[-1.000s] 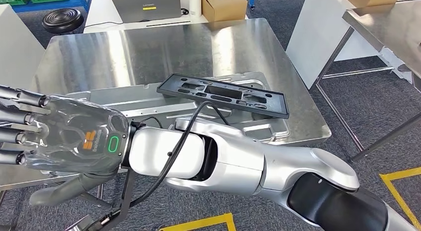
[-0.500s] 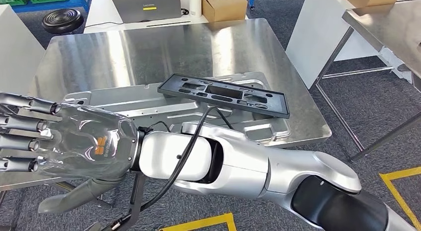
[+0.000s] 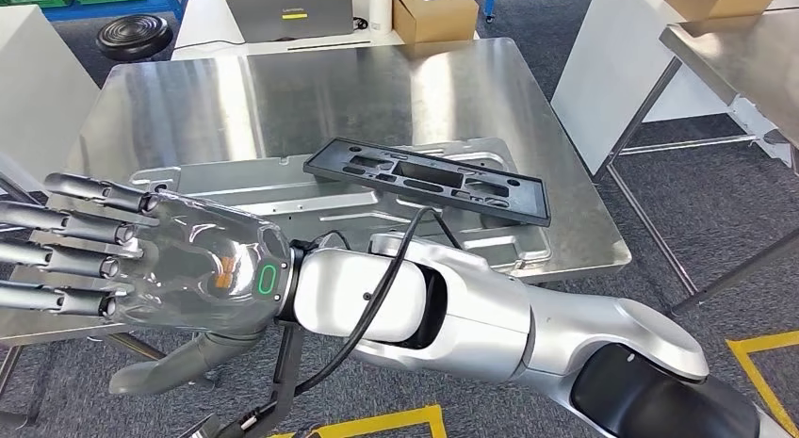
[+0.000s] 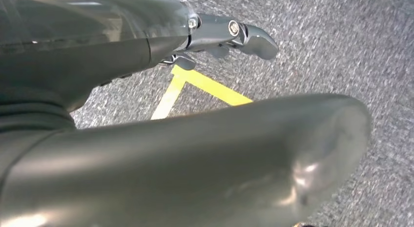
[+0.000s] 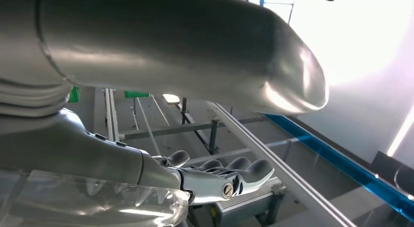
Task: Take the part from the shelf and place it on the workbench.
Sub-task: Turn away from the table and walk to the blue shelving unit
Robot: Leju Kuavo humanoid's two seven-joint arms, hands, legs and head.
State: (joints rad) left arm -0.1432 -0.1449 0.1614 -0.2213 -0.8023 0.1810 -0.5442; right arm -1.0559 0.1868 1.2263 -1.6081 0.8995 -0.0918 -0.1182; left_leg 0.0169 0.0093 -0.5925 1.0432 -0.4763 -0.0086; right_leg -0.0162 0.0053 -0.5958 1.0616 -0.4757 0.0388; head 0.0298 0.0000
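The workbench (image 3: 283, 89), one steel table, carries one grey metal panel (image 3: 283, 198), and across that panel lies the single black part (image 3: 426, 177), flat and free; the placing looks done. The right hand (image 3: 141, 264) hangs off the bench's near edge, fingers straight and spread, holding nothing, likely clearing away. The left hand (image 4: 229, 34) hangs over carpet, fingers apart, empty.

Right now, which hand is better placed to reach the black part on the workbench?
Probably the right hand: open, raised beside the workbench near the black part. The left hand hangs over the floor.
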